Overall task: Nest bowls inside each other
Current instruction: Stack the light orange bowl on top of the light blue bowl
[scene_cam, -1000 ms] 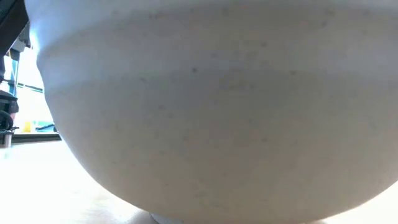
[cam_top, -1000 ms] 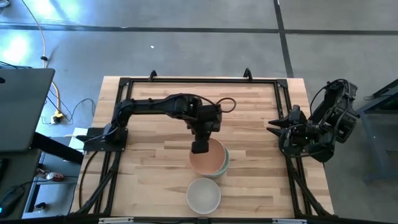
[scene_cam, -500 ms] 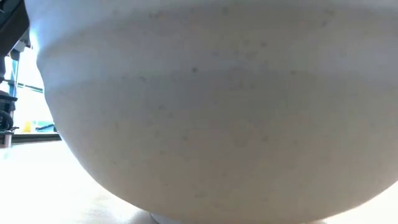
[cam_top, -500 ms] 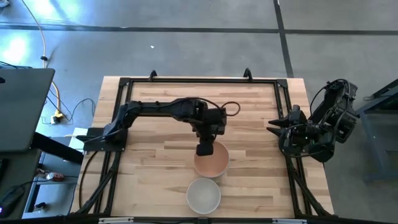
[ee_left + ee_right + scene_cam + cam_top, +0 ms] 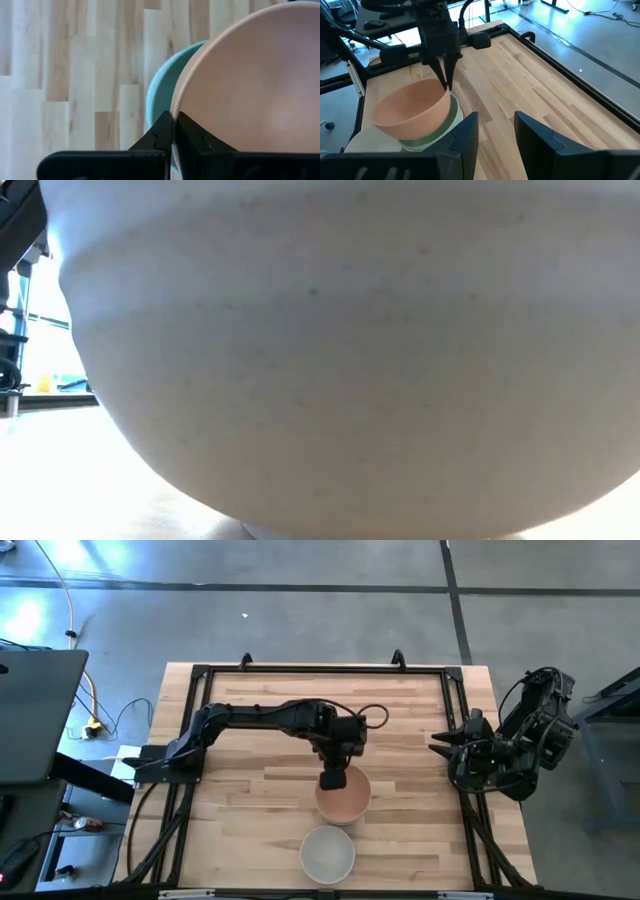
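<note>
**Peach bowl pinched by the rim, parked over the mint one**

Grey concrete floor [image 5: 300, 610] with seam lines all around, and a pale butcher-block wooden table [image 5: 250, 800] with a black frame along its edges. Off to the left side there's a dark laptop lid [image 5: 35, 715] and a yellow cable [image 5: 85, 690] on the floor.

Left gripper [image 5: 333, 780] is reached out over the middle of the table, fingers pressed narrow on the rim of the smooth round peach-orange bowl [image 5: 343, 802], one finger inside and one outside. Bowl opens upward but sits tilted in the right wrist view [image 5: 412, 112], the pinched edge higher. Being round, it has no real long axis. Right under it is the mint green bowl [image 5: 162, 95], only a sliver poking out beside the gripper.

Just past the gripper, toward the near table edge, a white round bowl [image 5: 328, 852] sits apart from the peach one, opening up. It fills nearly the whole low view [image 5: 340, 360].

Right gripper [image 5: 440, 747] waits at the right table edge, fingers partly open, holding nothing.

Compared with a second ago, the left arm has shifted the peach bowl a bit rightward, so the green one is now almost fully covered from above. White bowl and right arm haven't moved.
</note>
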